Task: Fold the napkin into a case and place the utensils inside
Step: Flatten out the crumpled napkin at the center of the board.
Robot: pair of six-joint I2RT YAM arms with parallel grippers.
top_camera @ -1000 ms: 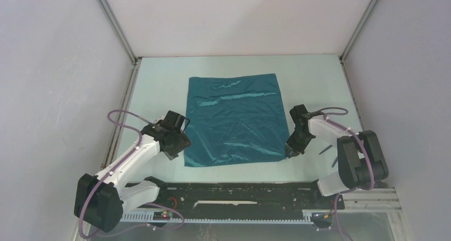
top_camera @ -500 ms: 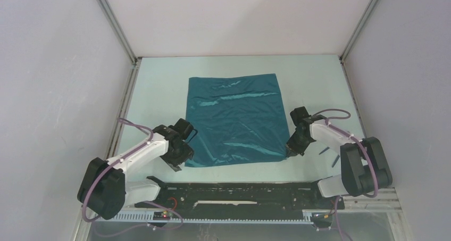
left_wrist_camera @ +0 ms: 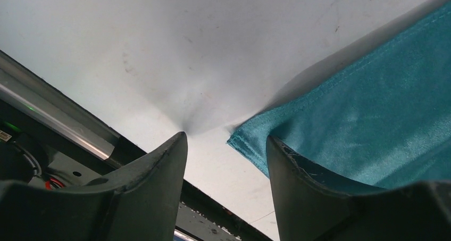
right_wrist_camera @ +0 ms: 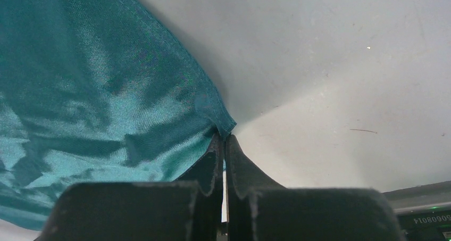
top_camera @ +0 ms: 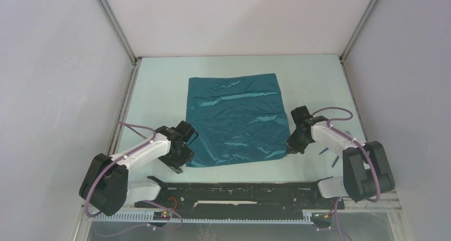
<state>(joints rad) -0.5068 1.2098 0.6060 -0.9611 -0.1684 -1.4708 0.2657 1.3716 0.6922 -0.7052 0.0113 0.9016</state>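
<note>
The teal napkin (top_camera: 236, 118) lies spread out, roughly square and lightly rippled, in the middle of the pale surface (top_camera: 159, 86). Its far edge is near the far edge of the surface and its near edge is close to the arms' bases.

The right fingers (right_wrist_camera: 223, 150) are pressed together on the napkin's near-right corner. In the right wrist view the hemmed tip of the cloth runs down into the seam between them, and the cloth beside it casts a shadow on the surface.

The left fingers (left_wrist_camera: 290, 169) stand apart at a moderate width, low over the napkin's near-left corner. That corner sits in the gap between them, with one finger above cloth and the other above bare surface. Whether either finger touches cannot be told.

The utensils (top_camera: 334, 160), two thin dark pieces, lie on bare surface towards the near-right corner, partly under the right forearm (top_camera: 332, 137) and apart from the napkin.
</note>
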